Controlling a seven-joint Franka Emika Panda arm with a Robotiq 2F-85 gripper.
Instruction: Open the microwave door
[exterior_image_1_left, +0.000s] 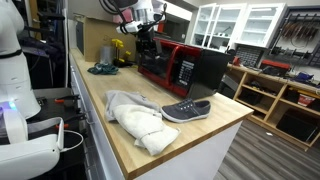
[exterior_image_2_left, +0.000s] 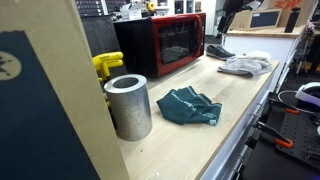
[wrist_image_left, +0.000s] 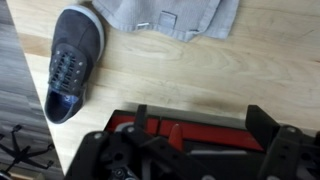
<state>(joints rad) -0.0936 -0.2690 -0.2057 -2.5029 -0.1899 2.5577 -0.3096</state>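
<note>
On the wooden tabletop (exterior_image_1_left: 90, 85), the microwave (exterior_image_2_left: 160, 45) stands toward the back edge, its door (exterior_image_2_left: 172, 42) lying flush with the red front. In front of the microwave, the hand (exterior_image_1_left: 145, 40) hangs with its fingers (wrist_image_left: 262, 122) spread apart, clamped on nothing; the red front edge shows between them in the wrist view. A dark sneaker (wrist_image_left: 72, 60) and a grey cloth (wrist_image_left: 165, 15) lie near the microwave.

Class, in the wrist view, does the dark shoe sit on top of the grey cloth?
No, the shoe lies on the bare wooden counter beside the cloth.
</note>
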